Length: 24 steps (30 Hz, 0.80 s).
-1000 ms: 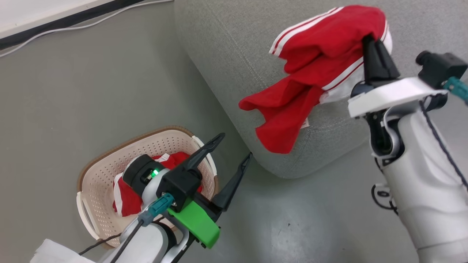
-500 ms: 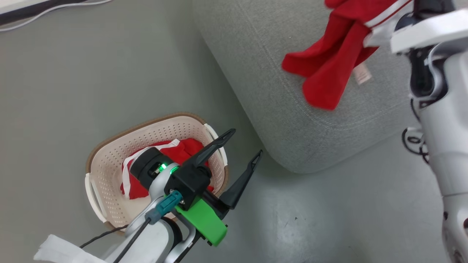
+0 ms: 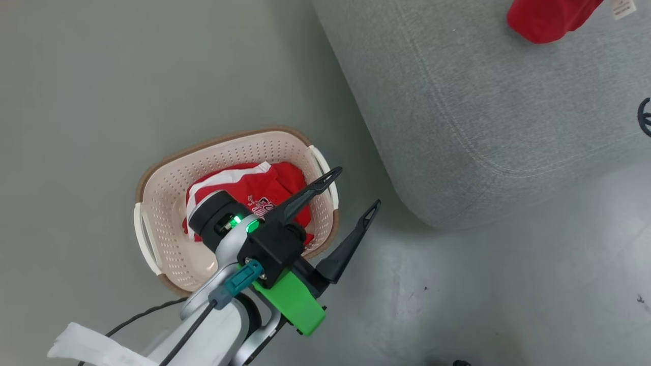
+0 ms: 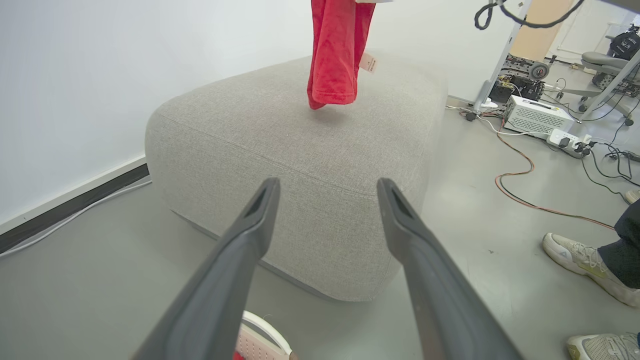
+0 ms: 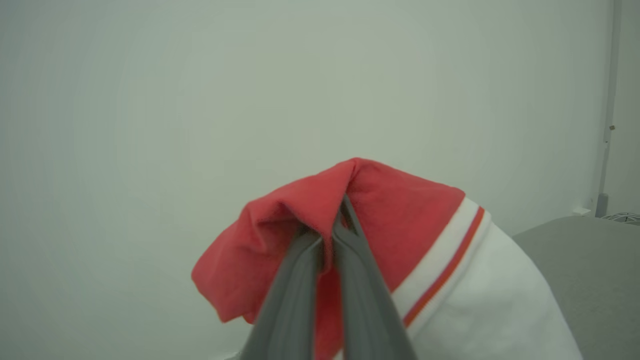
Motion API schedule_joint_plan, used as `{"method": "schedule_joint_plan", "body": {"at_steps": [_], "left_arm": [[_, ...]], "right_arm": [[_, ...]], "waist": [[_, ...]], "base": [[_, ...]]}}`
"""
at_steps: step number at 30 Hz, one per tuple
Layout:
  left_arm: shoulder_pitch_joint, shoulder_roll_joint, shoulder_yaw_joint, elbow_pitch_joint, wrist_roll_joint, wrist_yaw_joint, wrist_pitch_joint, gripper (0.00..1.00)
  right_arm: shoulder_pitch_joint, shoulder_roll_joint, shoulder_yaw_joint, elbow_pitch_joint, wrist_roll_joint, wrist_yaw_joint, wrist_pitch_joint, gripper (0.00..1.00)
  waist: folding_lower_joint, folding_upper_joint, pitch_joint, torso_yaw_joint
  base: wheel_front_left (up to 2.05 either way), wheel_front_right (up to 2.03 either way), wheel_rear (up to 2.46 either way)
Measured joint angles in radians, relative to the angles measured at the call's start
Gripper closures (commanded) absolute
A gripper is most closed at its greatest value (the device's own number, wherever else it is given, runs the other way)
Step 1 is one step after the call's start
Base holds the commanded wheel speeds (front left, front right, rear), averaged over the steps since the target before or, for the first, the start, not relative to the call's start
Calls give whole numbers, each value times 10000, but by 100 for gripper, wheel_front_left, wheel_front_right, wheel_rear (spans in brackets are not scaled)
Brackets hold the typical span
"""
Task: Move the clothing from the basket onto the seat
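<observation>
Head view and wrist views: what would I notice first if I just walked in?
A soft red garment with white striped trim dangles from the right gripper, which is clamped shut on it, over the big grey fabric seat. Beside the seat on the floor, a cream perforated plastic basket holds another red garment with a white logo, and the left gripper hangs wide open near its rim.

The grey floor [image 3: 101,76] below me carries everything. On it stands the basket [image 3: 168,203], near the rounded corner of the seat [image 3: 457,127], with a strip of bare floor between them. A red garment [image 3: 282,180] lies in the basket. Beyond my side of the seat, an orange cable [image 4: 520,200] snakes over the floor past a white box [image 4: 537,117], and a person's shoe [image 4: 575,257] rests close by.
</observation>
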Motion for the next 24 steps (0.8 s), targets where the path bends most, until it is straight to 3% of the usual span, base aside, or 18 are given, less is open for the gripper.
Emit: {"method": "schedule_joint_plan", "body": {"at_steps": [8,24], "left_arm": [[-263,4,-151,-132,46,-44,96,0],[-630,144,-153,-31,98,-96,63,0]], "right_arm": [[-176,-201,-295,805,21,-88,-2,100],[52,217,-422,2583,151,-71,-2,100]], "waist": [[0,0,710,307],[0,0,1601,551]], "base": [[0,0,0],[0,0,0]]}}
